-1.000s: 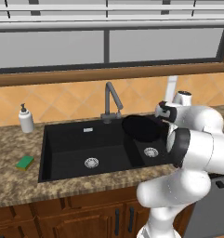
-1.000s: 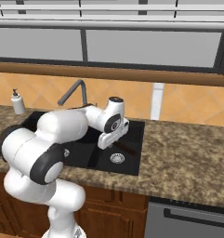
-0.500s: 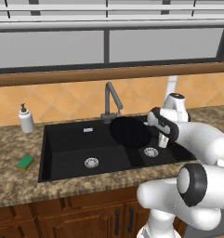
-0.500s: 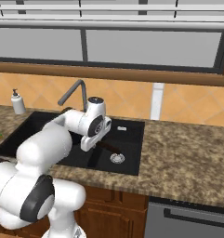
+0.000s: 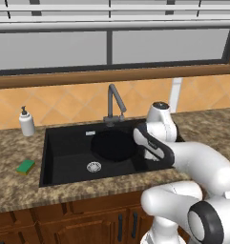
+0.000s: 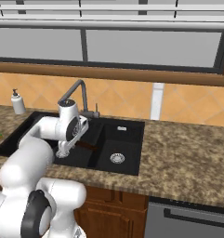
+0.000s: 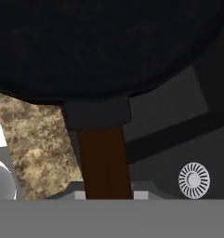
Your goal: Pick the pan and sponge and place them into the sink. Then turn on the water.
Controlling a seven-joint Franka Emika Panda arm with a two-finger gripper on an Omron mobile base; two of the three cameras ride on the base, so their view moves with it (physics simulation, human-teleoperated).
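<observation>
Pincer (image 7: 104, 197) gripped the pan (image 5: 112, 145) by its handle over the sink (image 5: 64, 147); sponge (image 5: 26, 166) lay on desk (image 5: 21, 190).

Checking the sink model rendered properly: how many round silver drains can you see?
2. One drain sits in the larger basin of the sink, near the held pan; the other drain is in the smaller basin. No others visible.

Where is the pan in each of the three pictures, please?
Left base view: the pan is at the centre, over the sink.
Right base view: only its brown handle can be made out, centre-left, beside the arm.
Hand view: the pan covers the top half.
Shared landmark: the sink.
</observation>
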